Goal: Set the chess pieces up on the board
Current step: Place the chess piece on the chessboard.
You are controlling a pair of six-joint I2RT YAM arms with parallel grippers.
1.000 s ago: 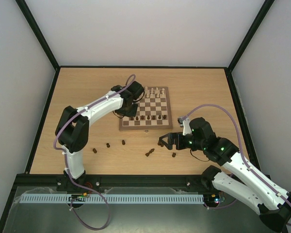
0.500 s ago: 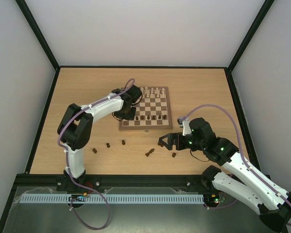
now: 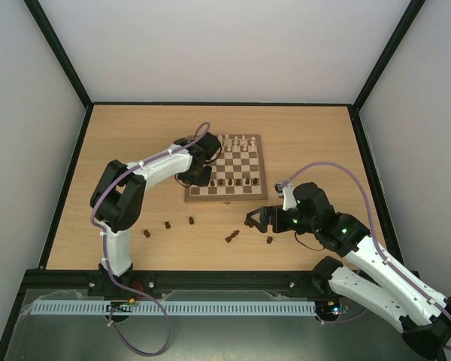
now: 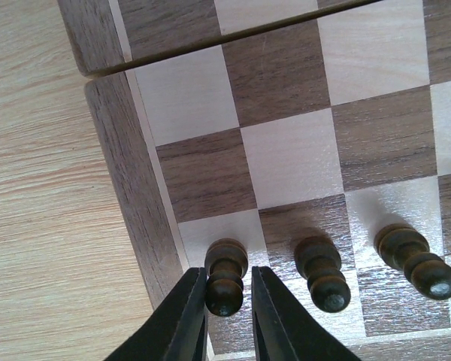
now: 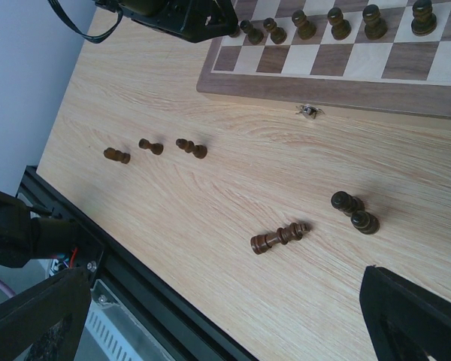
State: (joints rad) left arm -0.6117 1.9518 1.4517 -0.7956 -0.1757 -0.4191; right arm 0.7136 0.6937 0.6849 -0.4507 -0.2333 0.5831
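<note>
Straddling a dark pawn (image 4: 225,282) at the bottom of the left wrist view, the left gripper (image 4: 228,272) has its two fingers (image 4: 192,320) drawn narrowly together, one on each side of the piece. The pawn stands upright on a cream square in the edge column of the board (image 4: 128,195), just beside the mid-brown border. Whether the pads actually press it or sit a hair clear, I cannot tell from this angle. Two neighbouring pawns (image 4: 321,274) stand to its right in the same row, each on its own square.

In the top view the board lies at centre frame. The cream pieces (image 3: 237,141) are lined along its far row, and a line of dark ones runs toward its near edge.

The right gripper (image 3: 257,218), lower right of centre in the top view, hangs over the table (image 5: 210,188) with its jaws spread wide and nothing between them. Its wrist view shows the loose dark pieces (image 5: 151,146) on the tabletop. Three sit in a row at the left, a tall piece (image 5: 279,238) lies on its side in the middle, and two more sit close together at the right.
</note>
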